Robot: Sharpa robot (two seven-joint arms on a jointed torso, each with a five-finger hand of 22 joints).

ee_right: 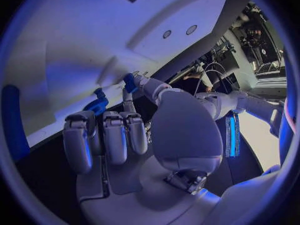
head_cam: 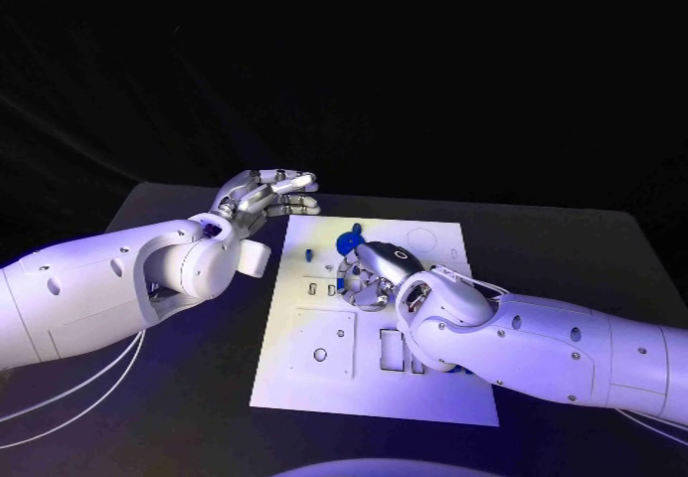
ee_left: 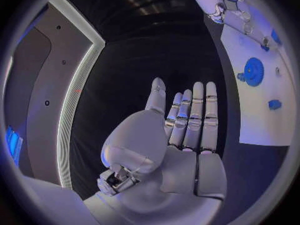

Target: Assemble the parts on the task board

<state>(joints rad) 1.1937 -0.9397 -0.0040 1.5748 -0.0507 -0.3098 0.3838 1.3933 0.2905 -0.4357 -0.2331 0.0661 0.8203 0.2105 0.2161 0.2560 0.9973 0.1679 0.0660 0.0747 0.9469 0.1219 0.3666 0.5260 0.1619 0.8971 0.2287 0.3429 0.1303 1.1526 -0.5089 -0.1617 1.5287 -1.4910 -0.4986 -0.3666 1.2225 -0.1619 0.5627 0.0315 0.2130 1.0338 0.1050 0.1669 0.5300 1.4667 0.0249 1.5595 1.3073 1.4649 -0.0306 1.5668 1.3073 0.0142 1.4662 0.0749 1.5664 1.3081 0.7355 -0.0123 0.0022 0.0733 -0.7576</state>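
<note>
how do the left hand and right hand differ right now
The left hand hangs off the board's left edge, fingers straight and together, holding nothing. The right hand lies over the board's middle beside the blue gear, fingers curled in; whether it grips a part is unclear. Both are silver on white arms.

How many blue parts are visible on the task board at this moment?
At least 4, by the head and left wrist views: a blue gear, a small blue piece apart from it, one under the right forearm, and another small blue piece near the right hand. More may be hidden under that hand.
</note>
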